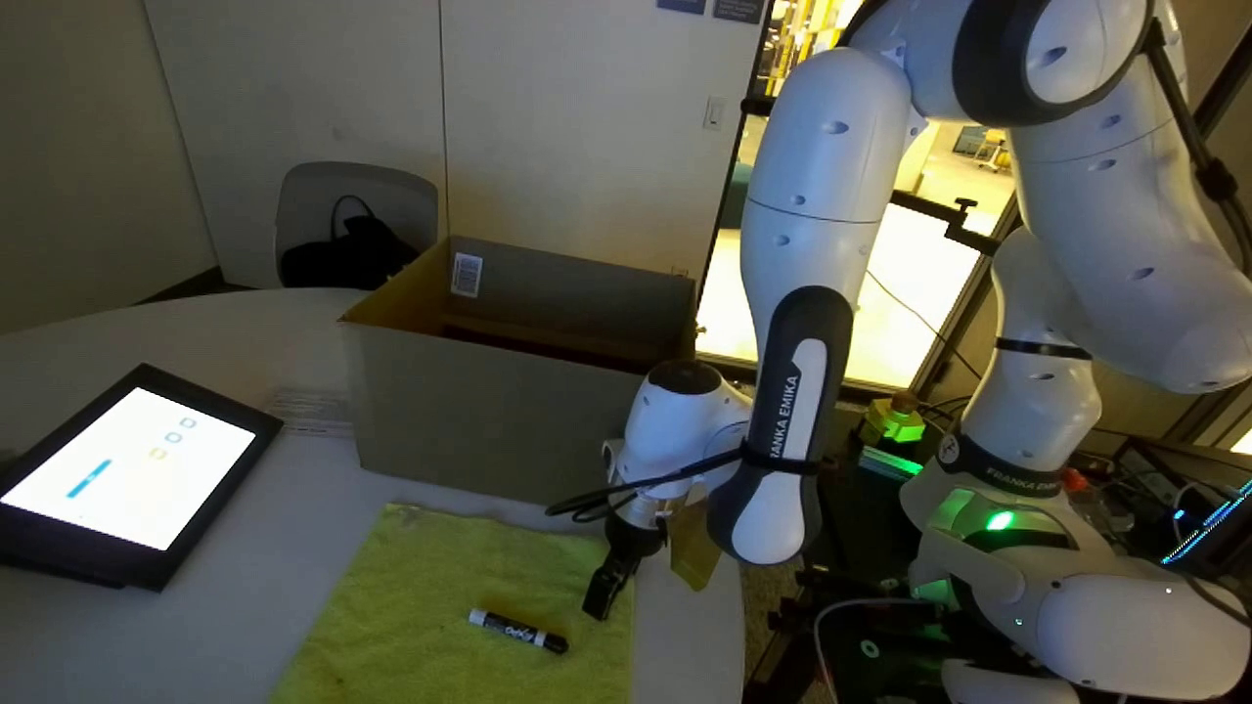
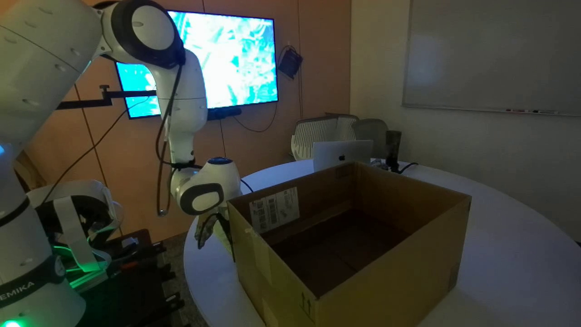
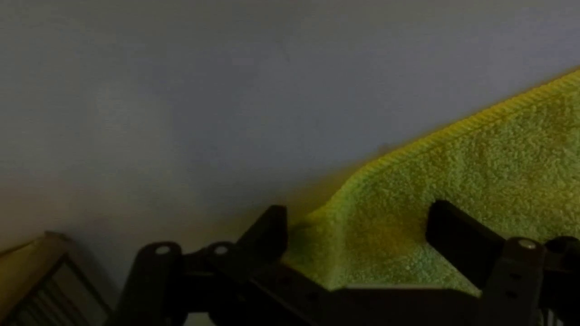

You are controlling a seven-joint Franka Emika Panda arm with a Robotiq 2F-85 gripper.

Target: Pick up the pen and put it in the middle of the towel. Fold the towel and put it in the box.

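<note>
Wrist view: my gripper (image 3: 357,217) is spread at the towel (image 3: 480,179).
If I fold hastily, the pen (image 1: 518,631) may roll off.

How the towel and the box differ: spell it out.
The towel is yellow-green cloth; the box is brown cardboard. The towel lies spread out and low; the box stands tall with an open top. The pen lies on the towel; the box shows a white label inside. Both rest on the table.
</note>
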